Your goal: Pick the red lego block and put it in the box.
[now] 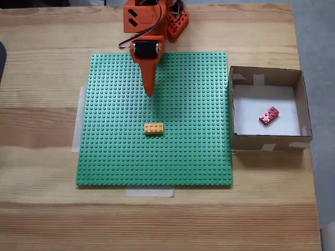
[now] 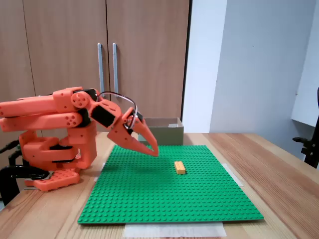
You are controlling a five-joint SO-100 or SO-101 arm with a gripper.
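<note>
- Fixed view from above: my gripper (image 1: pixel 149 93) hangs pinched together and empty over the green mat (image 1: pixel 115 157).
- Dropping lower, I might knock the orange-yellow brick (image 1: pixel 153 128).
- Far right, the red lego block (image 1: pixel 268 115) lies inside the box (image 1: pixel 266 141).

No legible text, label, brand, number or sign found in either fixed view. Box (image 1: pixel 267 77): pale tape patches on walls, blank. Green baseplate (image 1: pixel 120 151): studs too small to read any embossing. Orange arm (image 2: pixel 60 117): no markings legible. Cabinet doors (image 2: pixel 65 45): plain.
</note>
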